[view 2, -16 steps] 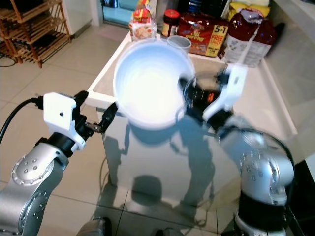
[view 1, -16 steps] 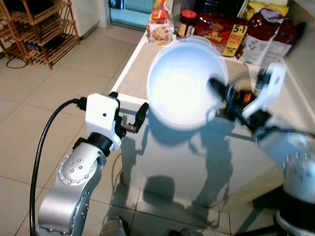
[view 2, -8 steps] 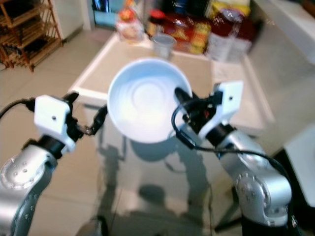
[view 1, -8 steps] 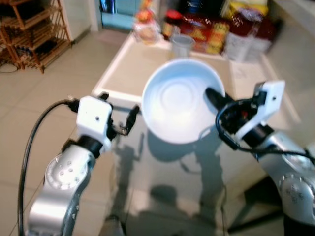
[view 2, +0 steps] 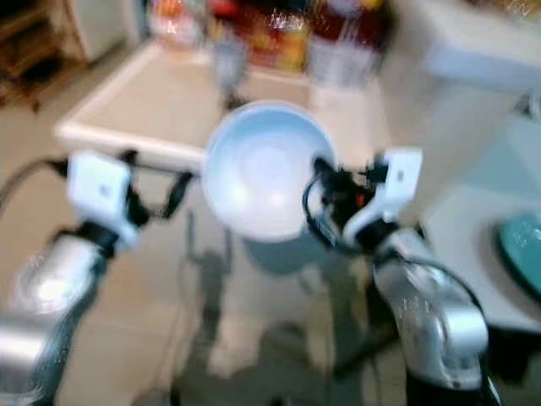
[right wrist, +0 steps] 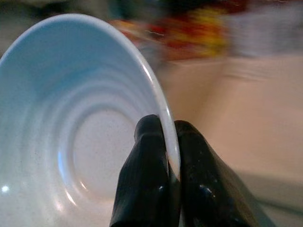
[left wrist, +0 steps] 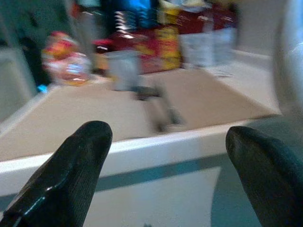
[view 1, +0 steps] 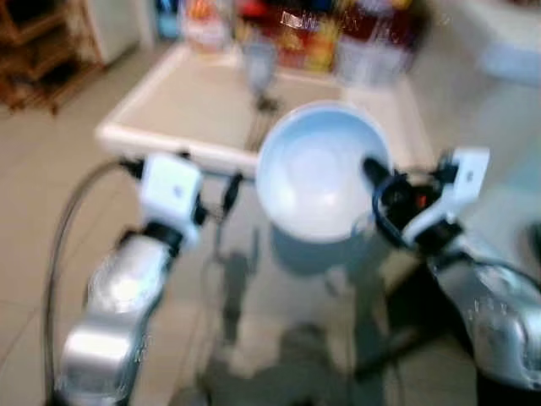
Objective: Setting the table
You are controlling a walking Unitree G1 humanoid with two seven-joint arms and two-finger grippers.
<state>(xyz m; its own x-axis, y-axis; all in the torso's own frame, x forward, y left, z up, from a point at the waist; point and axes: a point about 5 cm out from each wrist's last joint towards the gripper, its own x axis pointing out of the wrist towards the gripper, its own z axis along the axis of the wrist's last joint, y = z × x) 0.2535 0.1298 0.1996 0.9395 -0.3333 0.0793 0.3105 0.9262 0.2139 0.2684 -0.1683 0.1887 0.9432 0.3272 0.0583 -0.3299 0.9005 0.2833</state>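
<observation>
Nearest me, my right gripper (right wrist: 168, 156) pinches the rim of the bowl (view 1: 321, 169), one finger inside and one outside, holding it in the air tilted toward the camera, short of the table's near edge. My left gripper (left wrist: 165, 156) hangs beside the bowl with its fingers spread wide and nothing between them, pointed at the same near edge.

Beyond them lies the table (view 1: 182, 106), a pale top with a raised white border. Near its middle stands a cup (view 1: 258, 61) with what looks like cutlery (view 1: 258, 118) lying just before it; blur keeps me from being sure. Along the far edge stand packets and jars (view 1: 338, 38).

I judge the step in hand to be the carry: the bowl is grasped but not yet over the table where it is to go. Next I need to bring it right to the other table with the green plate, level it, lower it onto bare top there, then let go.
</observation>
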